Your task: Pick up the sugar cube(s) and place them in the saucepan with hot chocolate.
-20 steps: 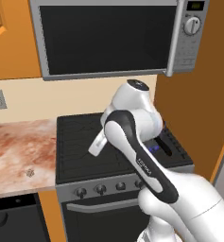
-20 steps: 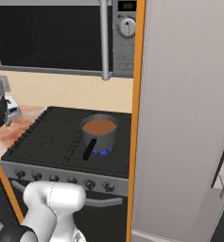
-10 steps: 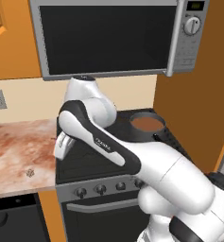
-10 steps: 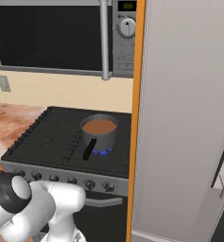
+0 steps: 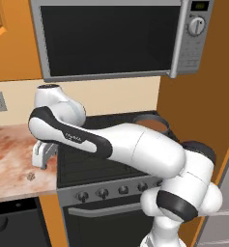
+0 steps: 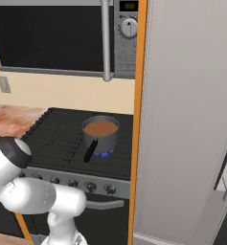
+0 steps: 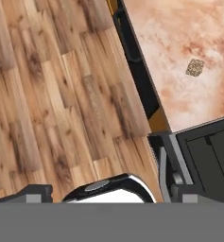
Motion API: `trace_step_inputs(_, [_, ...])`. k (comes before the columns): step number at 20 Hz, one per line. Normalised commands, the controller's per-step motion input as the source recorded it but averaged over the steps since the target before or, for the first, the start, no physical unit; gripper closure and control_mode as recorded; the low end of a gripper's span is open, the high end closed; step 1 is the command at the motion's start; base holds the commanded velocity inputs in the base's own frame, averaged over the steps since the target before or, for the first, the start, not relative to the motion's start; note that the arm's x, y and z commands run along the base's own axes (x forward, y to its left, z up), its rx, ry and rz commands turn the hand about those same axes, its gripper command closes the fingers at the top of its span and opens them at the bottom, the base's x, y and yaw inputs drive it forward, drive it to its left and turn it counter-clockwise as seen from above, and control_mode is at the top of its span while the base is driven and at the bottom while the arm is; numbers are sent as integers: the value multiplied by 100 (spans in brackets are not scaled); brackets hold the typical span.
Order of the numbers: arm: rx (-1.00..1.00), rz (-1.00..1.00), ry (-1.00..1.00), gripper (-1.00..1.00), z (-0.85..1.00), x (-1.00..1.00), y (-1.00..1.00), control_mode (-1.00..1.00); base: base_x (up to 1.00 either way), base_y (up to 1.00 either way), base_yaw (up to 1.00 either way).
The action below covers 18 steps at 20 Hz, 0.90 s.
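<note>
Tiny greyish-tan speckled sugar cube sits alone on the mottled pink-brown stone counter, near its front edge and not far from the edge that meets the stove; nothing touches it. In the hand view it reads as a small dull square w/ faint speckle, flat-faced, corners look intact.

Handling, judged: v. light, rigid but crumbly, so corners could chip if squeezed hard. Small enough that fingers must close nearly all the way. Best grip is probably across two opposite flat sides, coming straight down, fingertips almost on the counter top. A grainy surface shouldn't slip much, but a cube this light could skid or flip if one finger lands first.

The hand hangs high above counter level, out in front of the counter's front edge and toward the stove side. It is released, fingers spread wide, grasping nothing. It needs to shift back over the counter, away from the stove, to sit over the cube.

Small grey metal saucepan with a long black handle and brown liquid stands on the black stove, right-hand part, over a blue flame, well apart from the cube. A grey microwave hangs above.
</note>
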Motion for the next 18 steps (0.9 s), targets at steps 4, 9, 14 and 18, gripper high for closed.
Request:
trace_step_inputs(4, [-4,0,-2,-100,-38,0,0,-100,0,0,0])
trace_step_inputs(9, [-4,0,-1,-100,-27,6,0,-100,0,0,0])
trace_step_inputs(14, [-1,-2,0,-100,-12,36,1,-100,0,0,0])
trace_step_inputs(18, [-1,-3,0,-100,-18,46,5,-100,0,0,0])
